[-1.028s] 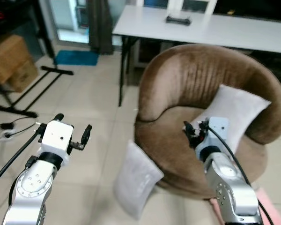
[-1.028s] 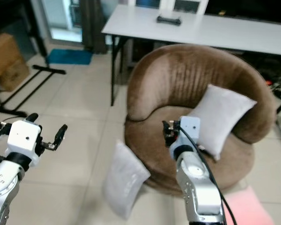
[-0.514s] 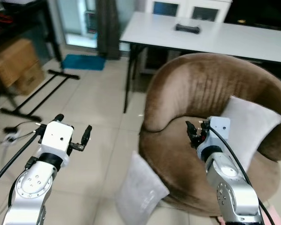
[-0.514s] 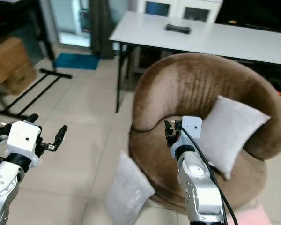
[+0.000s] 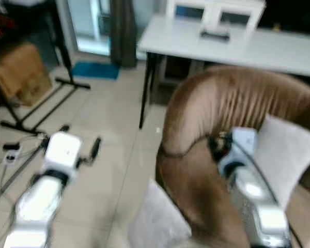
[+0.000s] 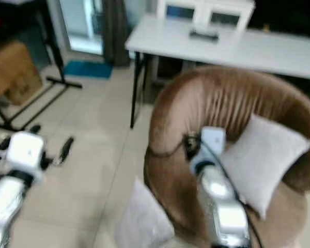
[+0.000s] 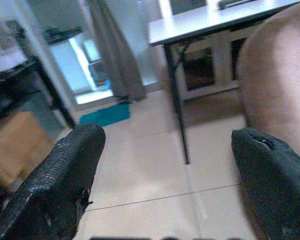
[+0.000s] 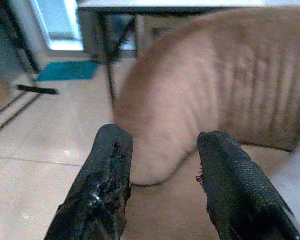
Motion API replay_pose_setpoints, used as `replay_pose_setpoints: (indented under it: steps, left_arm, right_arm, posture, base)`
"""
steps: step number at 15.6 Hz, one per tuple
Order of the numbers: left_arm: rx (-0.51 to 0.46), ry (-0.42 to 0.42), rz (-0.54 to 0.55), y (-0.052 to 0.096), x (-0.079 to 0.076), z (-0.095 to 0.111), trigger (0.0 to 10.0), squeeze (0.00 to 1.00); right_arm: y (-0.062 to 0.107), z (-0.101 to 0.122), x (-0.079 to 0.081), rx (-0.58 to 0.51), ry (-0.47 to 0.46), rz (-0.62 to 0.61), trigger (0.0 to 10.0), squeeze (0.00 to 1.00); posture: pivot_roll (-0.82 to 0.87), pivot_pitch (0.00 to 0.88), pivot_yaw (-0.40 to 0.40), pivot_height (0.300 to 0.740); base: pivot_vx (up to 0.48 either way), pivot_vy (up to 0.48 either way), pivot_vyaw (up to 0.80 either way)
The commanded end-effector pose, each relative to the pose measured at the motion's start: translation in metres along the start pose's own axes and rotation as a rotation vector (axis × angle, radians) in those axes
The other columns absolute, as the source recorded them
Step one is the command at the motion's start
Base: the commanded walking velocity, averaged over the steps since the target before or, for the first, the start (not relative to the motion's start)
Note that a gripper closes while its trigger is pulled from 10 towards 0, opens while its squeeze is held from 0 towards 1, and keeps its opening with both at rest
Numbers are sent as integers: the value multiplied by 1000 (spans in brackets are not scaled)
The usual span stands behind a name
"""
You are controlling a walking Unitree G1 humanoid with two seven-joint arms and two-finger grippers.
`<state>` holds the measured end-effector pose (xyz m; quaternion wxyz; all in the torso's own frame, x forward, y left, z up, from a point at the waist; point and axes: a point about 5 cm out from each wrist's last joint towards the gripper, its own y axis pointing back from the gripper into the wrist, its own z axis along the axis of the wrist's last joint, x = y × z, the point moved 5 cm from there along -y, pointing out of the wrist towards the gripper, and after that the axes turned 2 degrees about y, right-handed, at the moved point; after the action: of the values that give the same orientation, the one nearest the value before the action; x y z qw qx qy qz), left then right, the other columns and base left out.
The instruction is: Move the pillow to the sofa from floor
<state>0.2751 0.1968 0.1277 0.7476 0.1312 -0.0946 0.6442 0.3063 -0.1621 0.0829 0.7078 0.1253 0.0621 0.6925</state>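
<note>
Head cameras, both eyes blurred. A round brown velvet tub sofa (image 6: pixel 232 103) stands on the pale tiled floor (image 5: pixel 108 134). A light grey square pillow (image 5: pixel 157 225) leans against the sofa's front, down on the floor at its left side; its lower part is cut off by the frame edge. A second grey cushion (image 6: pixel 261 157) rests upright on the seat against the sofa's right back. Behind the sofa is a long white table on black legs (image 5: pixel 237 44) with a small dark object (image 5: pixel 215 35) on top, too blurred to identify. At far left sit a brown cardboard box (image 5: pixel 20 75), a black floor stand (image 5: pixel 51 98) and a teal mat (image 5: pixel 95 70).

The left gripper (image 5: pixel 80 147) is held out over bare tiles, well apart from the pillow, its black fingers spread. The right gripper (image 6: pixel 191 146) is raised in front of the sofa's seat, above and to the right of the floor pillow, touching nothing.

Left wrist camera: two black fingers (image 7: pixel 60 185) stand wide apart with nothing between them; past them lie tiles, a black table leg (image 7: pixel 176 100), a grey curtain (image 7: pixel 115 50) and the sofa's brown flank.

Right wrist camera: both fingers (image 8: pixel 107 185) parted, gap empty, pointing at the sofa's ribbed inner back and seat.
</note>
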Motion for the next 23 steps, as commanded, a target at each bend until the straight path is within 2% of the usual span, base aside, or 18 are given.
replay_pose_setpoints:
  steps: [1,13,16,18,19,20,22,23]
  left_arm:
    - [-1,-27,15,2,4,1,10000,0]
    - [-47,-74,23,3,4,8,10000,0]
    - [-45,-68,27,3,4,7,10000,0]
    - [-28,-24,20,2,3,3,10000,0]
    - [-22,-5,12,2,2,2,10000,698]
    - [-20,4,6,1,1,2,10000,1000]
    - [-21,11,8,1,1,2,10000,1000]
    - [-22,-2,17,1,3,2,10000,1000]
  right_arm:
    - [1,2,1,-11,-13,11,10000,0]
    - [1,-5,7,0,-22,41,10000,0]
    - [0,-3,9,-9,-11,47,10000,0]
    - [0,-2,12,-18,-21,65,10000,0]
    - [0,-1,13,-26,-30,72,10000,1000]
    - [0,-1,12,-28,-37,70,10000,1000]
    - [0,-1,10,-36,-19,60,10000,1000]
    - [0,1,8,-60,45,53,10000,1000]
  posture:
    - [103,0,-51,706]
    - [105,0,-53,591]
    - [105,0,-52,576]
    - [106,0,-52,576]
    - [105,0,-52,576]
    - [105,0,-52,576]
    - [105,0,-52,576]
    - [105,0,-52,576]
  base:
    - [0,0,0]
    - [0,0,0]
    - [0,0,0]
    - [0,0,0]
    - [0,0,0]
    - [0,0,0]
    - [0,0,0]
    - [0,0,0]
